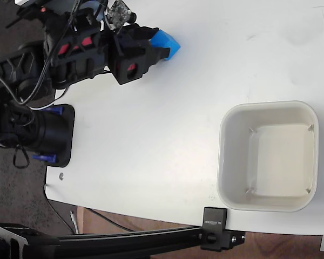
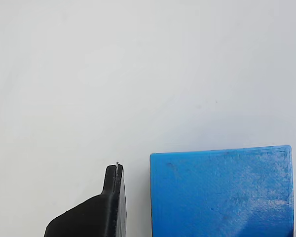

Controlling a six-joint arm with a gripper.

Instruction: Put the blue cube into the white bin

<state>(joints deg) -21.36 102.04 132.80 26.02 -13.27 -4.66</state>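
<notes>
Blue cube (image 2: 221,191) sits on the table (image 1: 167,135) between the parted fingers of the gripper (image 1: 161,47), a gap showing beside 1 finger (image 2: 106,210), so nothing is gripped. Grasping is in hand: close, lift, carry to the bin (image 1: 268,155), well apart and empty. Nothing blocks that path.

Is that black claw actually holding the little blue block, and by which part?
No. The gripper straddles the blue cube, but a gap shows beside one finger.
</notes>
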